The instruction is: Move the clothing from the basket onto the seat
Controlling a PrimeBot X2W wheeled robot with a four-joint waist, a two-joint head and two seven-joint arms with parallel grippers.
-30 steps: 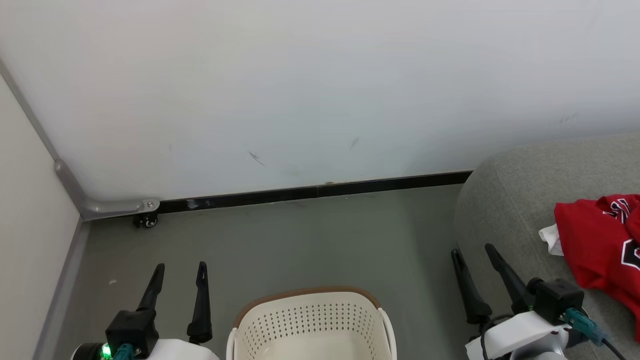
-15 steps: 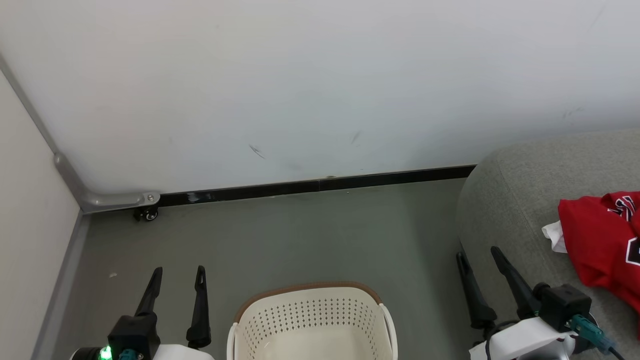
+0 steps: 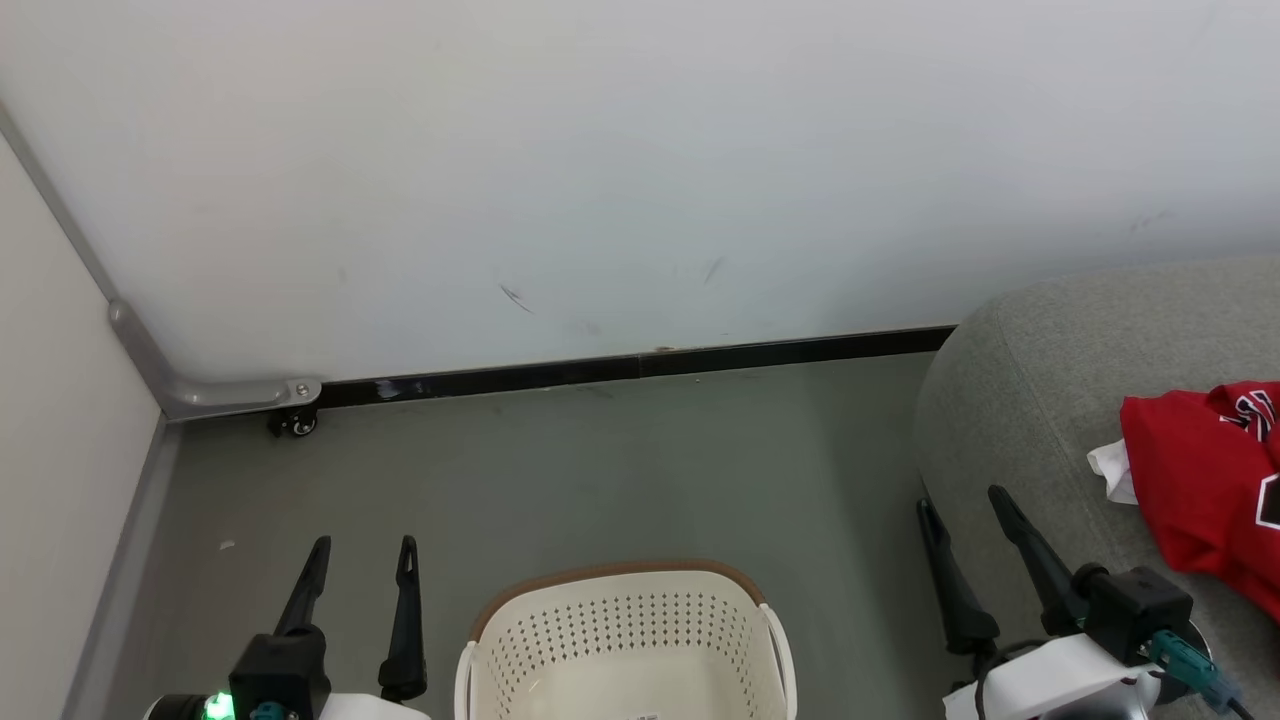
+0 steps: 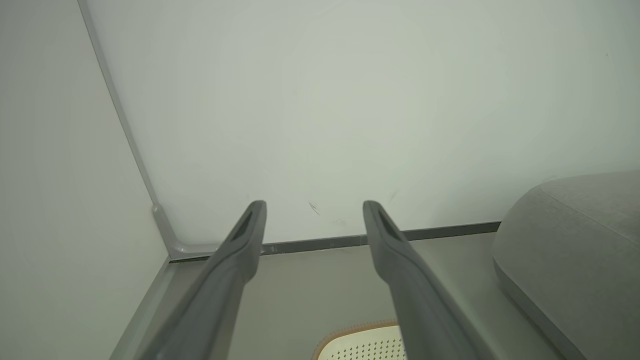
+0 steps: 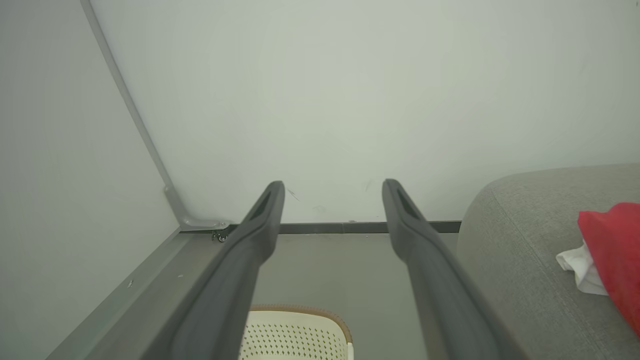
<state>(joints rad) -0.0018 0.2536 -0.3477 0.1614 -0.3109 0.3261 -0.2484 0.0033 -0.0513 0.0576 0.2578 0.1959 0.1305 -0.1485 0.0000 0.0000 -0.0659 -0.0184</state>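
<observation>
Clothing (image 3: pixel 1200 490) on seat (image 3: pixel 1030 400); basket (image 3: pixel 620 625) between left end effector (image 3: pixel 364 543), right end effector (image 3: pixel 958 498), both wide.

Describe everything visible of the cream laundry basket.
The cream plastic laundry basket stands upright on the grey floor, left of the grey fabric sofa, its near part cut off by the head view's bottom edge. Its rounded far wall carries rows of small holes under a brown rim; white handles flank it. Visibly, only the floor touches it.
</observation>
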